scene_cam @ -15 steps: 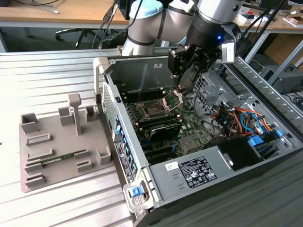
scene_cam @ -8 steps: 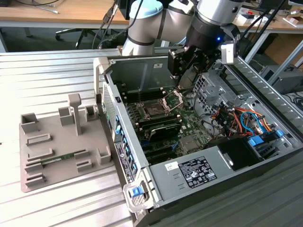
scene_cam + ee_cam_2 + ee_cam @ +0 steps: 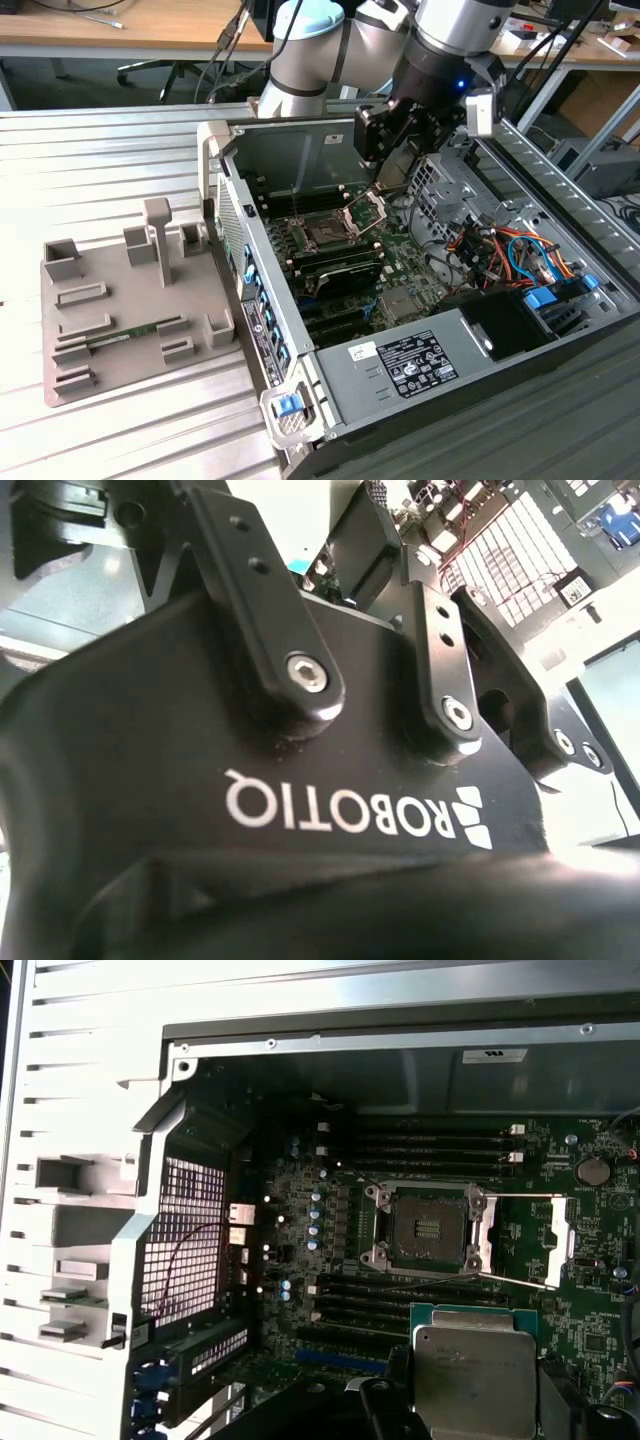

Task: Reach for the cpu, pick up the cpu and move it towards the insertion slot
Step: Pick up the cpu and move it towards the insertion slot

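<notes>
Gripper (image 3: 392, 165) | clamped on your flat silvery square cpu (image 3: 473, 1365) | hovering near the silver-framed, dark-centred insertion slot (image 3: 425, 1228) | inside open computer case (image 3: 300, 150)

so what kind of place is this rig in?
Probably a robotics lab or workshop: an open computer case lies on a ribbed metal table, wooden desks with cables stand behind, and a grey parts fixture sits beside the case.

One cpu (image 3: 474, 1368), one insertion slot (image 3: 428, 1228), one gripper (image 3: 392, 150)
</notes>
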